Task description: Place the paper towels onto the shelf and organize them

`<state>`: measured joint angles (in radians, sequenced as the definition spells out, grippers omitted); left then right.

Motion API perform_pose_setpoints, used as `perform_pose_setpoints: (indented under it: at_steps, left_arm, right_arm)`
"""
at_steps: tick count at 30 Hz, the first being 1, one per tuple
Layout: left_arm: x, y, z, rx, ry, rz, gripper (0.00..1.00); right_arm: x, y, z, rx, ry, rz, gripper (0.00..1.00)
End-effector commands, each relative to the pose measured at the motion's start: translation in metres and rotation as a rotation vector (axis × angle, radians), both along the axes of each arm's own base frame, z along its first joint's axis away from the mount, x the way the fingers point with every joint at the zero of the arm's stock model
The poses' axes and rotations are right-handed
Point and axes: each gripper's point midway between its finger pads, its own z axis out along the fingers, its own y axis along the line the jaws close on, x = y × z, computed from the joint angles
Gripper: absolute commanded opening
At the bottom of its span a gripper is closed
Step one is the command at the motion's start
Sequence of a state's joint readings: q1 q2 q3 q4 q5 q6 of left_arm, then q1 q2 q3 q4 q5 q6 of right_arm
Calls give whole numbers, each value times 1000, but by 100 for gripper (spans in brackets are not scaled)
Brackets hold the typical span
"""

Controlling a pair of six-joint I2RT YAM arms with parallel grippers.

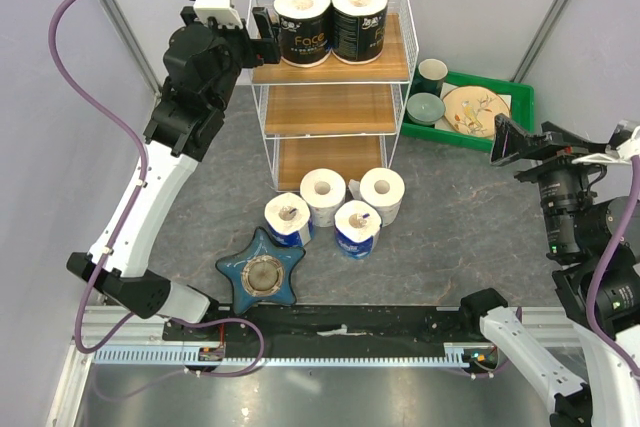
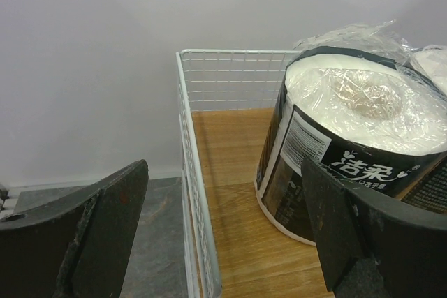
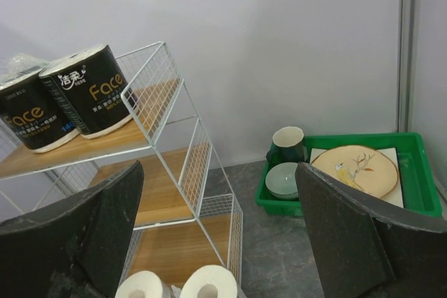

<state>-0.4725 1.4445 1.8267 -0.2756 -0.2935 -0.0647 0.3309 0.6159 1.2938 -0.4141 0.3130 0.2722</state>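
Note:
The shelf [image 1: 325, 107] stands at the back centre. Two black-wrapped paper towels [image 1: 302, 25] [image 1: 359, 22] stand upright side by side on its top tier. Two white rolls [image 1: 323, 194] [image 1: 382, 193] and two blue-white rolls [image 1: 288, 219] [image 1: 357, 228] stand on the table before the bottom tier. My left gripper [image 1: 262, 37] is open and empty, straddling the top tier's left wire wall [image 2: 192, 172], beside the left black roll [image 2: 349, 144]. My right gripper [image 1: 510, 142] is open and empty, raised at the right, facing the shelf [image 3: 157, 200].
A blue star-shaped dish [image 1: 263, 272] lies on the table left of the loose rolls. A green tray [image 1: 520, 97] holding a cup, a bowl and a plate sits right of the shelf; it also shows in the right wrist view [image 3: 419, 200]. Grey walls close the back.

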Motion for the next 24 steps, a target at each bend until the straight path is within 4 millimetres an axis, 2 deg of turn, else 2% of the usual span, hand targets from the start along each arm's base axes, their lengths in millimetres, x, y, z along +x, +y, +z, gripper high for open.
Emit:
perform_pose_setpoints:
  at_steps: [1, 3, 8, 9, 10, 11, 12, 13, 14, 15, 16, 17, 18, 19, 20, 22, 23, 24]
  left_arm:
    - [-22, 26, 34, 8, -83, 68, 97]
    - [-32, 33, 40, -1, -100, 76, 97]
    - [-80, 51, 65, -78, -176, 49, 97]
    - [-87, 54, 67, -89, -182, 42, 97]
    - [-102, 59, 69, -104, -196, 32, 97]
    - [-109, 58, 66, -124, -189, 10, 97]
    - [-112, 58, 54, -128, -165, 2, 97]
    - [-126, 62, 54, -165, -167, -12, 97]
    - [-132, 60, 46, -171, -147, -37, 97]
    - [-130, 57, 23, -170, -98, -46, 97]
    - [-144, 57, 20, -210, -98, -79, 97]
    - [-141, 52, -8, -205, -33, -87, 97]
    - [-143, 50, -22, -215, -4, -99, 96]
    - [-153, 47, -28, -252, 6, -138, 96]
    - [-148, 39, -62, -243, 79, -153, 96]
    - [-150, 26, -91, -263, 150, -206, 95]
    - [-149, 21, -119, -253, 209, -220, 94]
    - [-149, 17, -131, -261, 241, -232, 93]
  right_arm:
    - [-6, -6, -3, -7, 0, -20, 98]
    - [-10, -8, -3, -1, -2, -24, 98]
    - [-17, -11, -6, 2, 8, -30, 98]
    - [-17, -11, -11, -1, 25, -28, 98]
    - [-17, -11, -12, -2, 31, -28, 98]
    - [-20, -11, -16, -4, 43, -24, 98]
    - [-19, -9, -21, -1, 59, -14, 98]
    - [-18, -9, -25, 2, 72, -13, 98]
    - [-16, -7, -36, -7, 114, -11, 98]
    - [-13, -6, -47, 1, 150, -7, 98]
    - [-12, -4, -55, 3, 174, -3, 98]
    - [-7, 0, -76, -4, 230, 4, 98]
    - [-4, 5, -88, 8, 261, 26, 98]
    - [-4, 9, -99, 19, 283, 42, 98]
    - [2, 14, -124, 15, 341, 51, 98]
    - [3, 23, -149, 44, 401, 92, 98]
    - [7, 28, -174, 43, 457, 103, 98]
    - [6, 34, -186, 52, 486, 131, 98]
